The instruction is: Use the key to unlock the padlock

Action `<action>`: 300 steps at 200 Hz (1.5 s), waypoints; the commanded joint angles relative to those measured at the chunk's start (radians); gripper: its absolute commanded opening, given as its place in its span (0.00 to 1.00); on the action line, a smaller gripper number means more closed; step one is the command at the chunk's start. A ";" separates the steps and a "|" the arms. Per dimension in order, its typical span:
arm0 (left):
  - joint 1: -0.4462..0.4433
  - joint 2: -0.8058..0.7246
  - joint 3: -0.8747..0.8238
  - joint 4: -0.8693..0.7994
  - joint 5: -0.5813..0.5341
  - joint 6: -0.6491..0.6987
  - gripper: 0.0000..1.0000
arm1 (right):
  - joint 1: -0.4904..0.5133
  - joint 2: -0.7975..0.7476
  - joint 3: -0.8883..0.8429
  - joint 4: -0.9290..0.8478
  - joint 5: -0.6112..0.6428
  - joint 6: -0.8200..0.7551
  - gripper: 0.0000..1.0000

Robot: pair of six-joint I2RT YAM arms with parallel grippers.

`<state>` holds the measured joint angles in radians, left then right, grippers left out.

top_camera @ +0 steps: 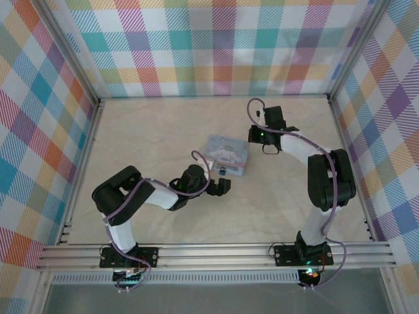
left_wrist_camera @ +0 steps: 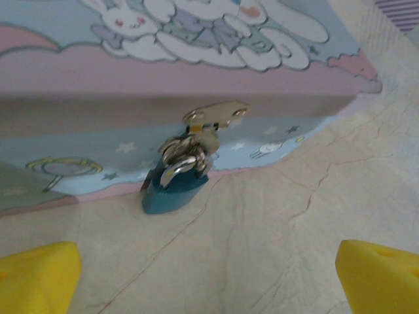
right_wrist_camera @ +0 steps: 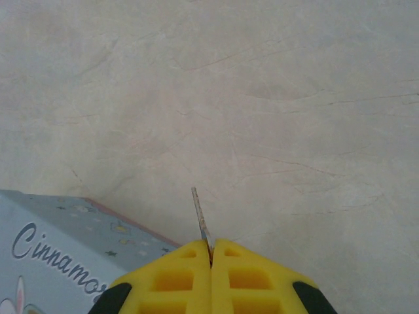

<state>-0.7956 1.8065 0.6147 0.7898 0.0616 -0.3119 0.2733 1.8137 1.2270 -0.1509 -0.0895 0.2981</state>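
The right jaws are pressed together on a thin metal blade, taken to be the key (right_wrist_camera: 200,214). It is seen edge-on, jutting out at a slight tilt above the bare table (right_wrist_camera: 275,98), beside a corner of the tin (right_wrist_camera: 59,248). The left jaws are held wide apart with nothing between them, aimed at the padlock (left_wrist_camera: 175,190). The padlock hangs from the clasp at the tin's front, and its lower end appears to rest on the table.

Held in so thin a pinch, the key could be twisted or slid back when pushed at the lock. The keyhole cannot be made out, so a missed insertion is to be feared. If the lock is not steadied first, it could be swung aside, or the tin shoved along, by an off-axis push.
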 commanded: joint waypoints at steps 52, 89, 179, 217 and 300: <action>-0.050 0.125 0.055 0.170 0.003 0.063 1.00 | -0.005 0.069 0.010 0.049 -0.065 0.054 0.00; -0.061 0.158 0.092 0.172 0.068 0.105 1.00 | 0.009 0.090 -0.003 0.063 -0.095 0.063 0.00; -0.064 0.180 0.114 0.218 0.101 0.105 0.91 | 0.025 0.098 -0.052 0.100 -0.123 0.066 0.00; -0.064 0.190 0.136 0.235 0.092 0.109 0.95 | 0.031 0.096 -0.063 0.108 -0.131 0.074 0.00; -0.005 0.154 0.131 0.276 0.205 0.012 0.77 | 0.033 0.080 -0.083 0.114 -0.127 0.073 0.00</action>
<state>-0.8234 1.9835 0.7231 0.9707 0.2012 -0.2569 0.2768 1.8889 1.1805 0.0292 -0.1612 0.3588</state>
